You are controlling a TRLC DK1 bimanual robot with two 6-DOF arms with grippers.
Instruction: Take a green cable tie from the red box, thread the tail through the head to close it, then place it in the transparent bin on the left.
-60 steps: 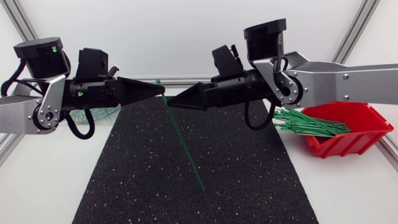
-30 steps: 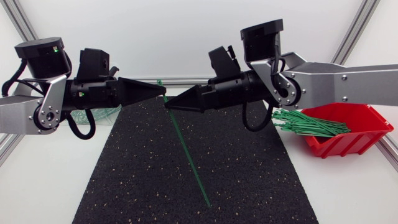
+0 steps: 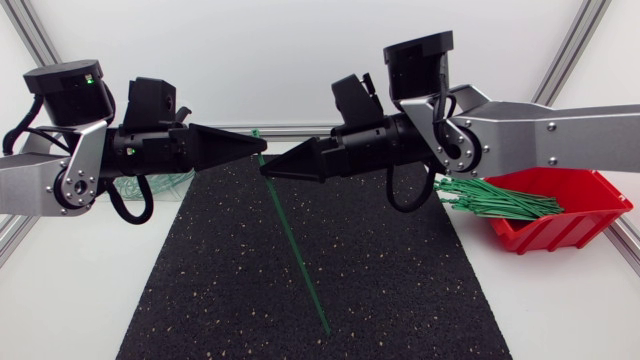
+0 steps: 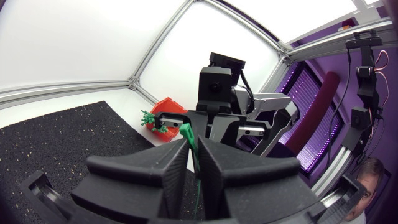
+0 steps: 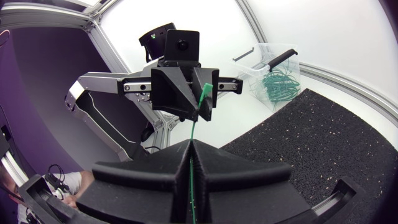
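Note:
A long green cable tie (image 3: 296, 250) hangs slanted above the black mat, its head end up between my two arms. My left gripper (image 3: 262, 146) pinches the tie just below its head (image 4: 188, 132), and the strap runs down between its fingers. My right gripper (image 3: 265, 170) is shut on the strap a little lower, tip to tip with the left one; in the right wrist view the strap (image 5: 191, 163) passes through its shut fingers (image 5: 189, 144). The tail hangs free toward the mat's front. The red box (image 3: 575, 215) holds a bundle of green ties (image 3: 500, 200) at the right.
The transparent bin (image 5: 273, 71), with green ties in it, stands at the back left, mostly hidden behind my left arm in the head view. A black speckled mat (image 3: 400, 290) covers the table's middle. White table surface lies on both sides of it.
My right gripper moved a little left and closed on the strap below the left gripper's tip. The tie's free tail swung slightly over the mat.

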